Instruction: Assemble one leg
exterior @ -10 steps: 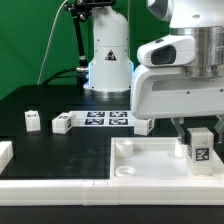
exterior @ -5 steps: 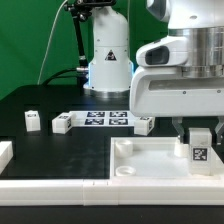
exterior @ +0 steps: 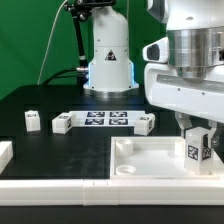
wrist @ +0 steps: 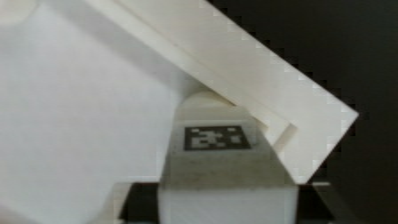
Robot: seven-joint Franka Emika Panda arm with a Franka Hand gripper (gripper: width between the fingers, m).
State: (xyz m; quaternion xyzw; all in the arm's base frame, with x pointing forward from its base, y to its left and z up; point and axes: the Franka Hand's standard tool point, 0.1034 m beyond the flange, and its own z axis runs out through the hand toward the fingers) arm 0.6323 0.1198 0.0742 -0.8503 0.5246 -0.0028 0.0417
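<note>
My gripper [exterior: 197, 128] is shut on a white leg [exterior: 196, 145] with a square tag on its face, holding it upright over the exterior view's right corner of the wide white panel [exterior: 140, 160]. The leg's lower end is at or just above the panel's surface near the corner socket; contact cannot be told. In the wrist view the leg [wrist: 221, 160] stands between the dark fingers [wrist: 143, 200], above the panel [wrist: 89, 100] and its raised rim. Three more legs lie on the black table: one [exterior: 32, 120], one [exterior: 61, 124] and one [exterior: 146, 124].
The marker board [exterior: 106, 118] lies on the table behind the panel, between two loose legs. A white part [exterior: 5, 152] sits at the exterior view's left edge. A long white rail [exterior: 60, 187] runs along the front. The robot base [exterior: 108, 60] stands behind.
The wrist has rotated with the leg in its grip; the gripper body now shows a narrower face and the leg's tag has turned a lot. The leg stays over the same panel corner.
</note>
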